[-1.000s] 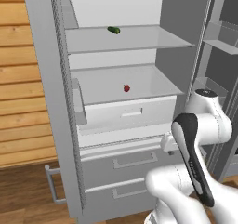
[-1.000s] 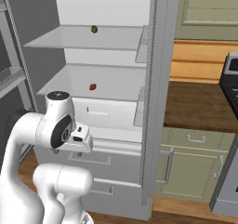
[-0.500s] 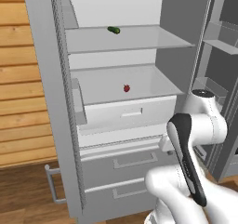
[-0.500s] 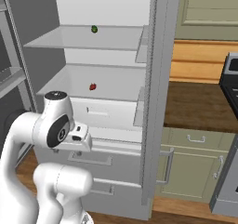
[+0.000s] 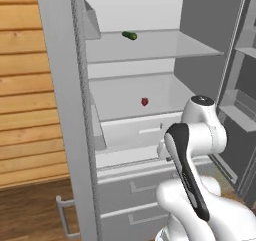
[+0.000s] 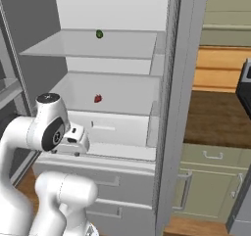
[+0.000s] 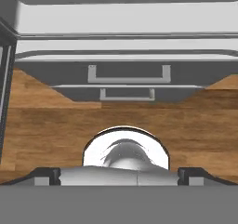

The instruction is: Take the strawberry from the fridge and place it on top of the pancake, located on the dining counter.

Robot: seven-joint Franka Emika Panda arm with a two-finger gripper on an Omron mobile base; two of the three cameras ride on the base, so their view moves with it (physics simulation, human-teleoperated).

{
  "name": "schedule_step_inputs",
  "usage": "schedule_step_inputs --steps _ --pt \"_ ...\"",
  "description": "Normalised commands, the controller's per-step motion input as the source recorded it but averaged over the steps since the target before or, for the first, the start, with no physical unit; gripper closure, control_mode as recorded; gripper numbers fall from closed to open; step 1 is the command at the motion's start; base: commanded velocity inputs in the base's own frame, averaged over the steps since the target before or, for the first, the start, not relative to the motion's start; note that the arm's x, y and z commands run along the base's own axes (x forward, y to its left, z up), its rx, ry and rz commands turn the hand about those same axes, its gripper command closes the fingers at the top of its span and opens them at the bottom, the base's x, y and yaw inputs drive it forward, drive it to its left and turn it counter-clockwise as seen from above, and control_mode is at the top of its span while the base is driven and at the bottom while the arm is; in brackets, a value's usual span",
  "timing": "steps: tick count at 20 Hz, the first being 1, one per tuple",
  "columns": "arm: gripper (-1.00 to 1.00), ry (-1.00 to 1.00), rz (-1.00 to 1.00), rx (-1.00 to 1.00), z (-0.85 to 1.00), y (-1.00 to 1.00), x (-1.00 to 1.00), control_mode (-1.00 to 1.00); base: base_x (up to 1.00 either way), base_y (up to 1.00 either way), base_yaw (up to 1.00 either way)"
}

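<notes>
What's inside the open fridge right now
The fridge holds a strawberry on its middle shelf and a small dark green vegetable on the shelf above. The two lower drawers are closed, so their contents stay hidden.

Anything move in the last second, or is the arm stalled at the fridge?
The arm's elbow drifted slightly: leftward in both base views. Nothing was grasped. The strawberry stays on its shelf in the open fridge, the green vegetable above.

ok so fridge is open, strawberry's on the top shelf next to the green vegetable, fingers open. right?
Not quite. The strawberry sits one level below, in the white compartment under the glass shelf; the green vegetable lies alone on that upper shelf, as the left base view shows. The fridge is open and the fingers are open.
</notes>
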Motion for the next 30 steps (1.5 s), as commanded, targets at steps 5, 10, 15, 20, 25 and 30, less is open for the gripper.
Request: schedule_step_inputs --steps 5,10,15,20,25,30 --pt "-1.00 0.00 0.00 0.00 0.00 0.00 0.00 1.00 0.60 0.11 0.00" --pt "-1.00 0.00 0.00 0.00 0.00 0.00 0.00 1.00 0.54 0.00 0.00" --pt "-1.00 0.00 0.00 0.00 0.00 0.00 0.00 1.00 0.48 0.00 0.00" --pt "-1.00 -0.05 0.00 0.00 0.00 0.00 0.20 -1.00 0.24 0.00 0.00" --pt "-1.00 -0.24 -0.05 0.00 0.00 0.00 0.79 -1.00 0.00 0.00 0.00" --pt "-1.00 -0.23 -0.16 -0.01 0.08 0.04 0.85 -1.00 0.00 0.00 0.00"
